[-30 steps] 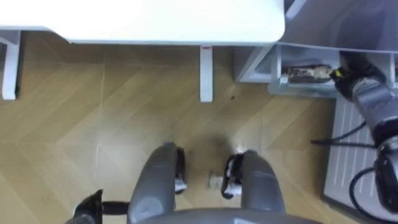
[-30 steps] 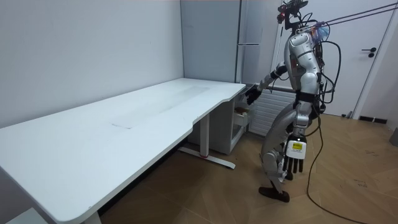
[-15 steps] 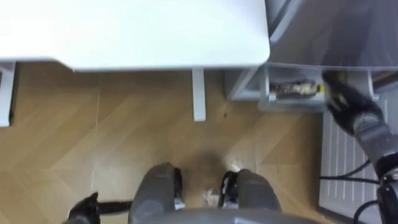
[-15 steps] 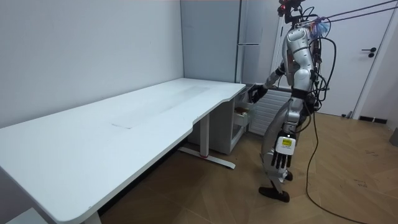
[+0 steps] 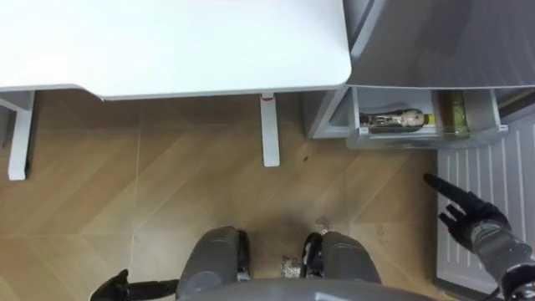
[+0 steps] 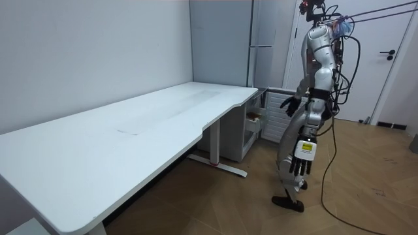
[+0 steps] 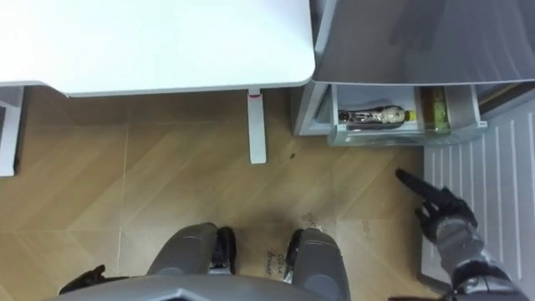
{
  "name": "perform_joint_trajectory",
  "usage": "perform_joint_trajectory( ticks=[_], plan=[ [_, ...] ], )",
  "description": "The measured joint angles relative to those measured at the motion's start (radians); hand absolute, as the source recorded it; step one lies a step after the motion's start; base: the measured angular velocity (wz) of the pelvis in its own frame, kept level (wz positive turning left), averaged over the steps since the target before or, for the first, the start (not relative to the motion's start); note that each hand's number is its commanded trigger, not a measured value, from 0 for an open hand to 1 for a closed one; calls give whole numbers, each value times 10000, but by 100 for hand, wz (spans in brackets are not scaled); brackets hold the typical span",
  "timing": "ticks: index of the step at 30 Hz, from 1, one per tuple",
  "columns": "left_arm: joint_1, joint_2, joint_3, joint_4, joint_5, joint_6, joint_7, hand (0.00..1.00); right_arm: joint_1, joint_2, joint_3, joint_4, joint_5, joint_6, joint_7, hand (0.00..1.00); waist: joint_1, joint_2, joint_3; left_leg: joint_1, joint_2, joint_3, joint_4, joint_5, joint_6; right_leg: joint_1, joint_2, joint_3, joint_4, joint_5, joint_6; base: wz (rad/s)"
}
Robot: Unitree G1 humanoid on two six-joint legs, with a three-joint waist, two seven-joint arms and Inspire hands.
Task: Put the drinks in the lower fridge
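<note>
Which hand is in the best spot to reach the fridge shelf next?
Probably the right hand: open, near the fridge shelf holding the drinks. The left hand hangs far off.

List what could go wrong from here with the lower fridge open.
The bottle lies on its side in the open lower fridge compartment; a bump might roll it out. The right hand, open, hovers by the white ribbed panel and could strike it on a swing.
</note>
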Motion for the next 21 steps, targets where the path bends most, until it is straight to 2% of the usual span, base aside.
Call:
perform_joint_trajectory(
  ticks=[5,8,10,12,15,21],
  plan=[
    [-20,-54,169,-71,37,-79,-6,0,83,403,-8,560,-18,-13,-21,0,0,-35,14,-102,25,14,38,3,-4,-117,35,44,27,3,-6,-1],
    [-51,-133,342,-47,-18,-73,14,0,60,569,-25,625,370,-5,-134,0,-6,-13,24,-110,16,17,67,0,-4,-135,33,61,66,-1,-6,0],
    [-79,-237,369,-44,-22,-80,7,0,-61,693,-304,676,849,12,-201,0,27,41,58,-182,16,-22,219,-28,-14,-187,38,64,175,-35,-6,0],
    [-78,-223,371,-43,-21,-80,0,0,-285,720,-528,813,1478,15,-210,0,-16,106,85,-392,22,-89,478,-103,-27,-376,34,65,397,-94,-21,0],
    [-193,-225,369,55,-13,-61,18,0,-762,674,-1096,788,2328,-2,-465,0,30,77,101,-992,-99,-69,1051,-240,27,-1117,-147,247,1256,-400,10,4],
    [-228,-240,360,94,-7,32,54,0,-1523,595,-1217,746,3766,-203,-629,0,164,335,146,-2094,-99,-133,2495,-663,92,-2221,-300,358,2724,-857,5,3]
  ],
)
